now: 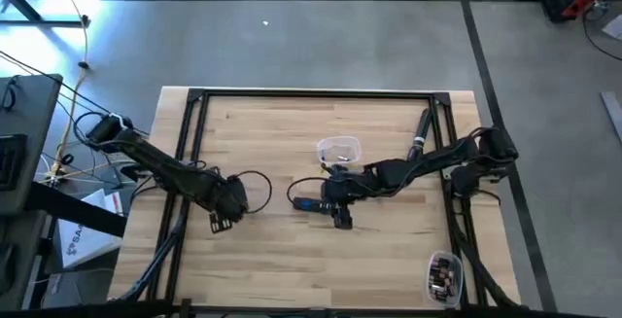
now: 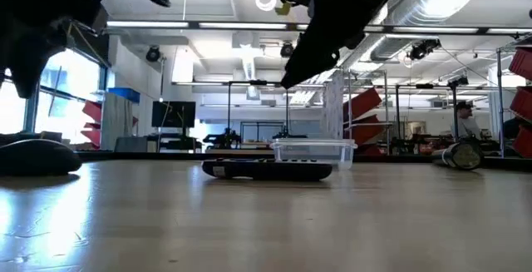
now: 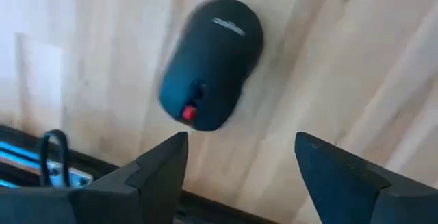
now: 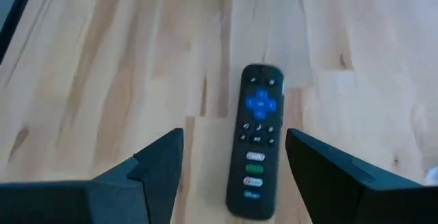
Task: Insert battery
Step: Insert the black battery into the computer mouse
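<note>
The remote (image 1: 313, 203) lies buttons-up at frame centre. The right gripper (image 4: 233, 172) hangs above it, fingers spread wide, empty. Centre the jaws across its narrow sides, then descend. The left gripper (image 3: 239, 162), open and empty, waits over the mouse (image 3: 211, 62).

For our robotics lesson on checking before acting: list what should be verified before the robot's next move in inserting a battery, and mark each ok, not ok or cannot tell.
1. Right hand open above the remote: ok.
2. Remote lying flat on the table, buttons up, battery side not exposed: not ok.
3. Left hand open over the mouse, holding nothing: ok.
4. Battery located: cannot tell; the clear container beyond the remote shows no readable contents.
5. Bundle at the table's near right corner holds batteries: cannot tell.
</note>
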Robot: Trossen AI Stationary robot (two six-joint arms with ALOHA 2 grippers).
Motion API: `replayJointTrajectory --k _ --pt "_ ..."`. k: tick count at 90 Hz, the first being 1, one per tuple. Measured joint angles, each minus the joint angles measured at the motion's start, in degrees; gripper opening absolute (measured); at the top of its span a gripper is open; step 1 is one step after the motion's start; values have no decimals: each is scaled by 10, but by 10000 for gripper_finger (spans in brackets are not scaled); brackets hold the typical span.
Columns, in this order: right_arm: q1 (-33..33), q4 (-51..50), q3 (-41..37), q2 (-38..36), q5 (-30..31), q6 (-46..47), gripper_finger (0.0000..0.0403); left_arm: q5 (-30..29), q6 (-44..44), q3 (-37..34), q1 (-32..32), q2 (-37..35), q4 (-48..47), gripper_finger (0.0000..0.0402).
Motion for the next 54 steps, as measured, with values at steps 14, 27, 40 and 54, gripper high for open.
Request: replayJointTrajectory --k 14,27,40,54 --pt "-7 -6 0 0 0 1 229 5 42 -40 20 -9 41 291" --pt "-9 -5 0 0 0 4 229 14 116 -70 36 -7 89 302" --pt "-10 -5 0 0 1 10 229 8 158 -80 56 -7 95 303" --pt "-10 -5 0 0 0 15 229 11 203 -95 71 -7 126 303"
